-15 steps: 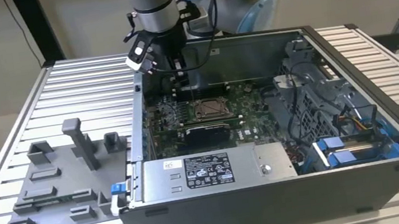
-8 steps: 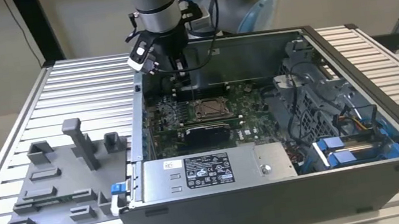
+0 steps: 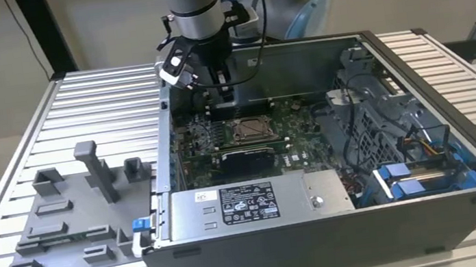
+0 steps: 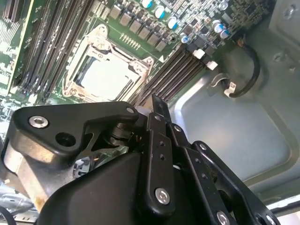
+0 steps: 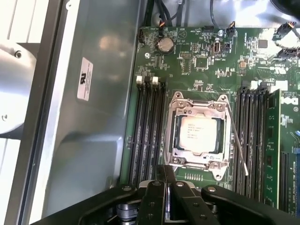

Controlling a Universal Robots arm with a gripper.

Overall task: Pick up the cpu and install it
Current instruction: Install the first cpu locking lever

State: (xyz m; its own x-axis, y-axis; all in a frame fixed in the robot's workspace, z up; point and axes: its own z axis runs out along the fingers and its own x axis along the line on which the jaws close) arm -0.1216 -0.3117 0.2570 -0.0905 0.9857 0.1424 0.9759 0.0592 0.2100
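Open computer case [image 3: 433,218] on a slatted metal table [image 3: 87,105]. Inside, a green motherboard [image 5: 206,65] with a metal-framed socket [image 5: 199,136] between banks of dark memory slots [image 5: 147,136], just beyond the tool's tip. Grey power supply box [image 3: 257,203] with a white label at the case's near wall. Blue drive brackets [image 3: 410,180] beside it. Grey plastic fixture tray [image 3: 74,217] outside the case, well apart from the tool.

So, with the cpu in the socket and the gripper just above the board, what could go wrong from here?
1. The socket frame around the cpu may not be latched: its thin lever looks free, so the chip could shift.
2. The gripper hangs low inside the case, close to the memory slots; a sideways move might hit them.
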